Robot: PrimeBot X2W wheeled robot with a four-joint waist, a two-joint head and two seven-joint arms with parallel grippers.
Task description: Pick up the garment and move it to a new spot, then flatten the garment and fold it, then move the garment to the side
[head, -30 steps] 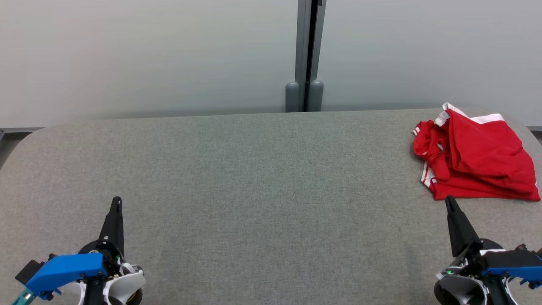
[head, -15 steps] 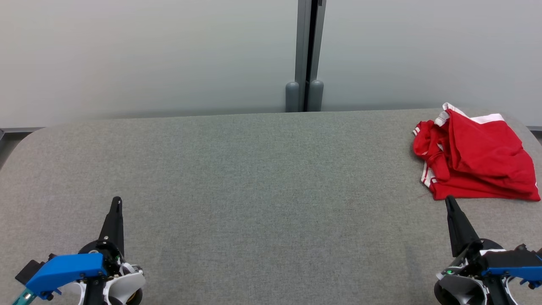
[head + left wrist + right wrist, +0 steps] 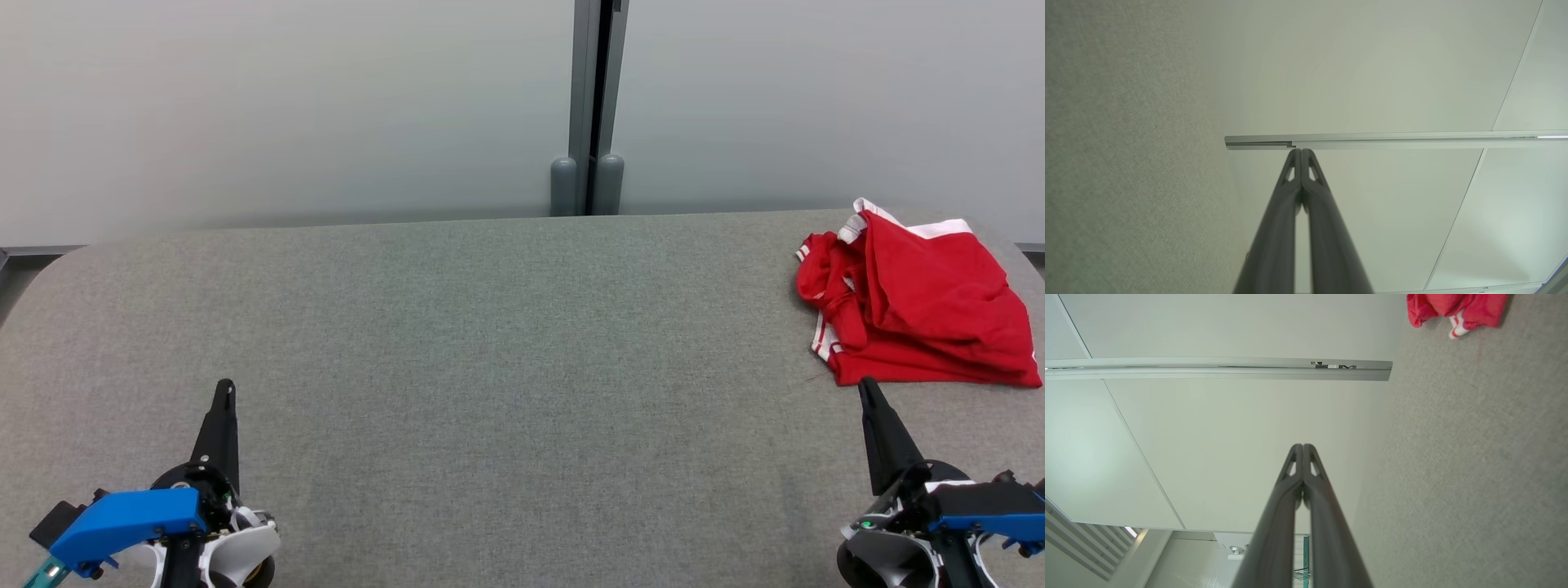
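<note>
Both closed tight, empty — left gripper [image 3: 224, 387] at seven o'clock, right gripper [image 3: 864, 385] at five; garment [image 3: 922, 302] crumpled at two o'clock.

- No text, label, brand, number or sign can be read in any view.
- Small dark marks [image 3: 1333, 366] on a pale rail [image 3: 1216, 368] are too small to read.
- The red garment [image 3: 927, 306] shows no legible lettering.

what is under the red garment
The red garment lies bunched on the grey fabric tabletop, which shows along its left and near edges. Some of its own folds tuck beneath the top layer. Whether anything else sits below is covered.
</note>
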